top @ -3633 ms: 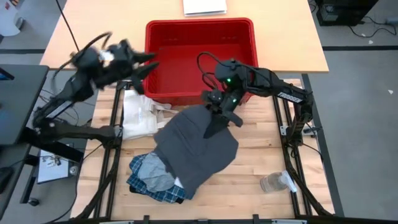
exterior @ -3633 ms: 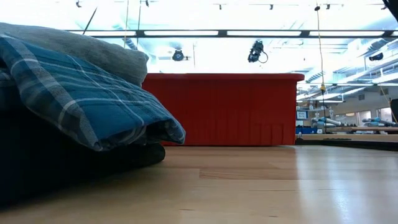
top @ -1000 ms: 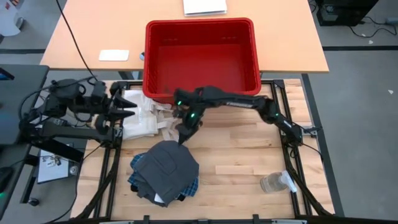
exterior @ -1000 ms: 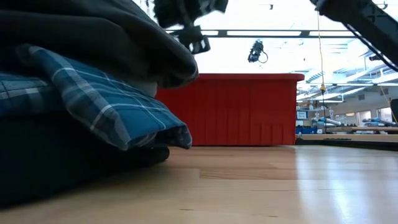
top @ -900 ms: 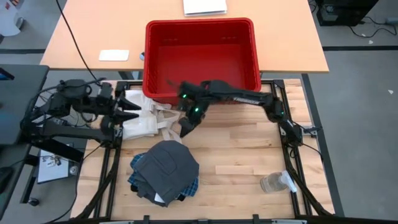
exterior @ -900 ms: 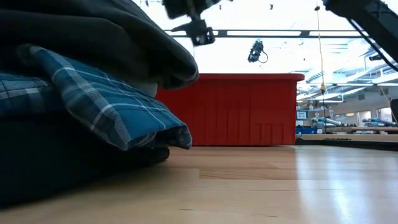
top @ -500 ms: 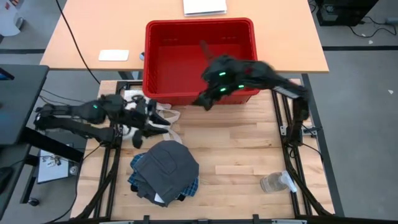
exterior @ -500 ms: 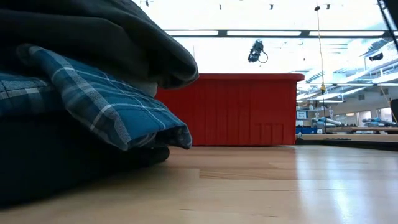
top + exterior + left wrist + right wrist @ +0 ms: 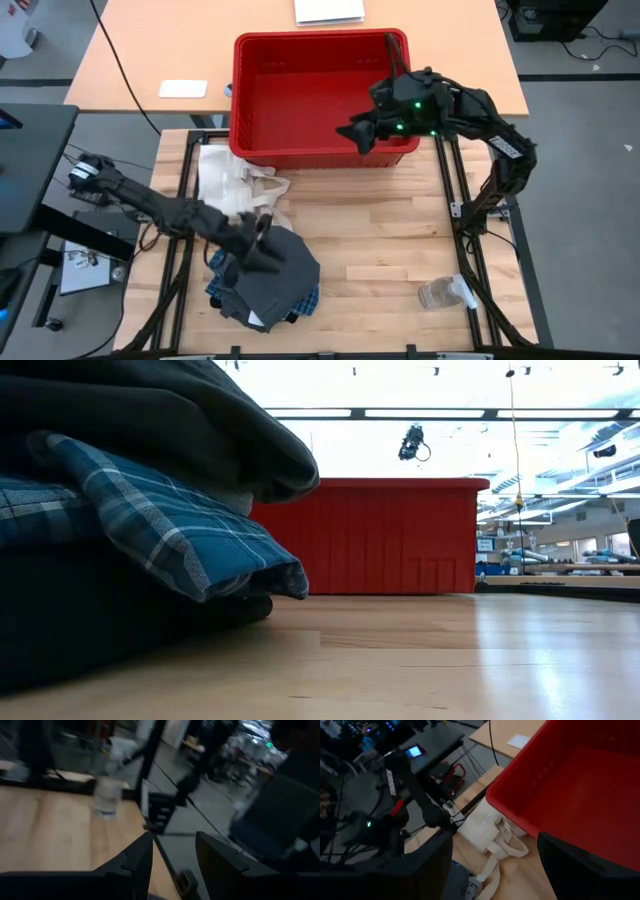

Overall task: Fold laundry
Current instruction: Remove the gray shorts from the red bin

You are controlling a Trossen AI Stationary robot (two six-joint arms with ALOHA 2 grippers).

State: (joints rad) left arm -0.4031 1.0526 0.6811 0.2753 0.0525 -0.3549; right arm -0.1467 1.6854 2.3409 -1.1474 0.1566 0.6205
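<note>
- At the table's left front, the left gripper [image 9: 262, 240] hangs over the dark grey garment [image 9: 280, 272]; its fingers [image 9: 137, 862] stand apart, holding nothing.
- The dark garment lies folded on the plaid shirt [image 9: 160, 525] in one pile.
- Just behind the pile lies a cream tote bag [image 9: 228, 182].
- Farther right, the right gripper [image 9: 350, 132] hovers over the red bin [image 9: 320, 95], fingers spread and empty.

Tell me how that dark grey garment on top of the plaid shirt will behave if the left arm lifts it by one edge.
The dark grey garment will probably sag and unfold, since it drapes softly over the plaid shirt. It looks light, but may drag the shirt along. The left gripper hovers over it.
</note>
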